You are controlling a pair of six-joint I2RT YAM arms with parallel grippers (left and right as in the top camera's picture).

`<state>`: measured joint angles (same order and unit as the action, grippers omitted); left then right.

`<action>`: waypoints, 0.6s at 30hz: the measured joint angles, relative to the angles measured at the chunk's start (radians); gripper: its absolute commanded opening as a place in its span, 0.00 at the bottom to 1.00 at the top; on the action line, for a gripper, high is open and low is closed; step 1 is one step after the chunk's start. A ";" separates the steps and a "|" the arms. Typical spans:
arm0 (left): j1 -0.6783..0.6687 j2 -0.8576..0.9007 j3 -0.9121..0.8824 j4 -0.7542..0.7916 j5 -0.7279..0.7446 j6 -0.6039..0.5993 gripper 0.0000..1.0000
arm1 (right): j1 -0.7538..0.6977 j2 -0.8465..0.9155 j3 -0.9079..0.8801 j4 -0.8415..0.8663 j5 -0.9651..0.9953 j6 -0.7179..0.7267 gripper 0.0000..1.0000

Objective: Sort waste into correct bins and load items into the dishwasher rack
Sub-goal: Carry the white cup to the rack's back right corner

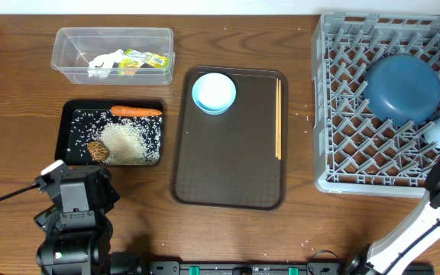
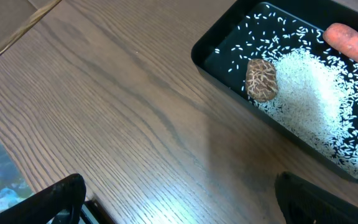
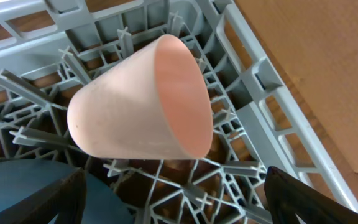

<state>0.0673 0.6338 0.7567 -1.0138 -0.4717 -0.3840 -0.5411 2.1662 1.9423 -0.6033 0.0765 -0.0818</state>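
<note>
Wood-grain table (image 1: 21,99) carries everything. Right of the brown serving tray (image 1: 228,168), the grey lattice rack (image 1: 342,153) holds a dark blue dish (image 1: 403,88) and a smooth pale cup (image 3: 135,102) on its side, mouth toward its wall. Chopsticks (image 1: 278,118) lie lengthwise along the tray's right edge; left of it, the carrot (image 1: 136,111) lies crosswise. Left gripper (image 2: 179,205) and right gripper (image 3: 176,208) stand spread wide.

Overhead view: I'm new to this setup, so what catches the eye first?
The grey dishwasher rack at right, a dark blue dish in it. At left, a black tray holds white rice and an orange carrot; a light blue bowl sits on the brown tray, centre.
</note>
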 measured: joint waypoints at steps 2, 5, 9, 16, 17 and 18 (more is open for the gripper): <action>0.000 0.000 0.000 0.000 0.000 0.000 0.98 | -0.001 0.011 0.000 0.009 -0.005 0.000 0.85; 0.000 0.000 0.000 0.000 0.000 0.000 0.98 | -0.002 0.032 0.000 0.028 -0.014 0.000 0.85; 0.000 0.000 0.000 0.000 0.000 0.000 0.98 | -0.004 0.057 0.000 0.040 -0.048 -0.001 0.78; 0.000 0.000 0.000 0.000 0.000 0.000 0.98 | -0.005 0.058 0.000 0.040 -0.106 -0.006 0.62; 0.000 0.000 0.000 0.000 0.000 0.000 0.98 | -0.005 0.058 0.000 0.038 -0.109 -0.006 0.62; 0.000 0.000 0.000 0.000 0.000 0.000 0.98 | -0.005 0.058 0.000 0.036 -0.111 -0.006 0.58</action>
<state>0.0673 0.6338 0.7567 -1.0138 -0.4717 -0.3840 -0.5461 2.2242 1.9423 -0.5671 -0.0345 -0.0875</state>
